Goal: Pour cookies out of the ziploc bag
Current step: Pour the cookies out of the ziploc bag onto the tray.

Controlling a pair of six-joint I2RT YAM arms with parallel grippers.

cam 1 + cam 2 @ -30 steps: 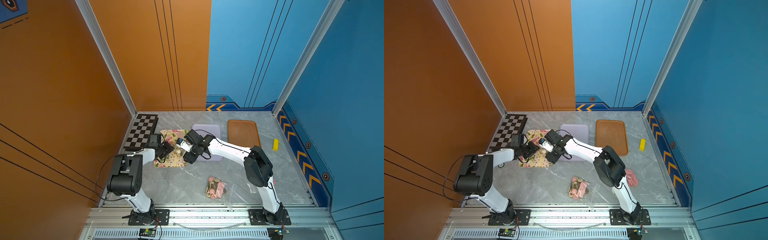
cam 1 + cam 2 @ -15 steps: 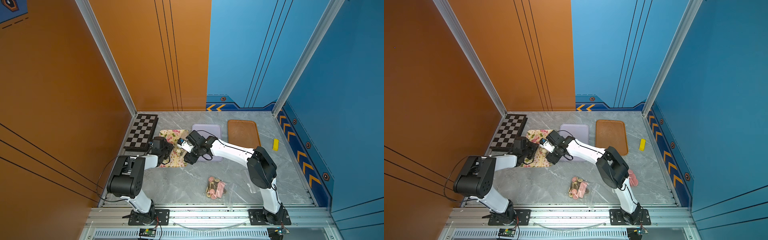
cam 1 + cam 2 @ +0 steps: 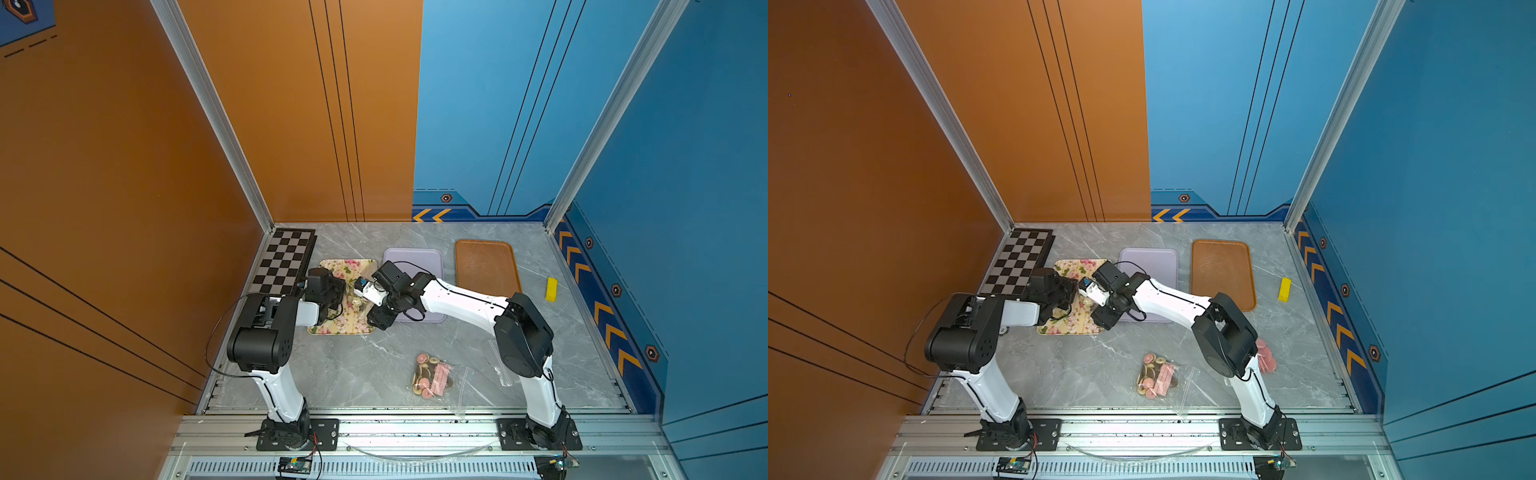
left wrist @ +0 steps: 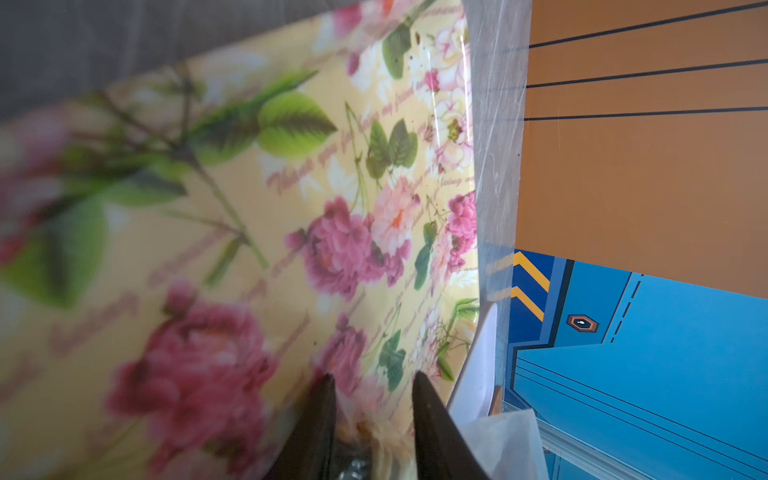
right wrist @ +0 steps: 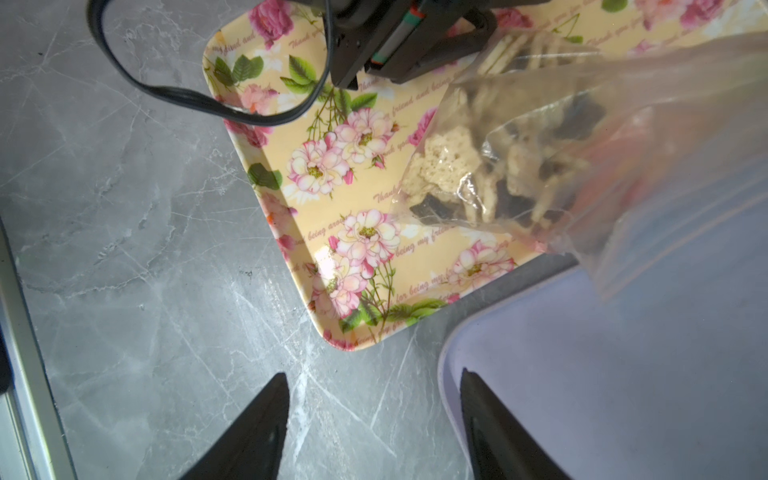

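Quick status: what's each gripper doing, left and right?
Left gripper: partly open, closing at the ziploc bag.
Right gripper: open, holding nothing.

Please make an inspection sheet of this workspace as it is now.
Surface: grey marble table.
Job's things: ziploc bag with cookies over the floral tray; second cookie bag near the front edge; pink discs behind the right arm.
Clutter: lilac tray, brown tray, chessboard, yellow block.
Grippers: left gripper partly open at the ziploc bag; right gripper open, empty.
Cables: black cable loops over the floral tray's corner.
Surroundings: orange and blue walls.
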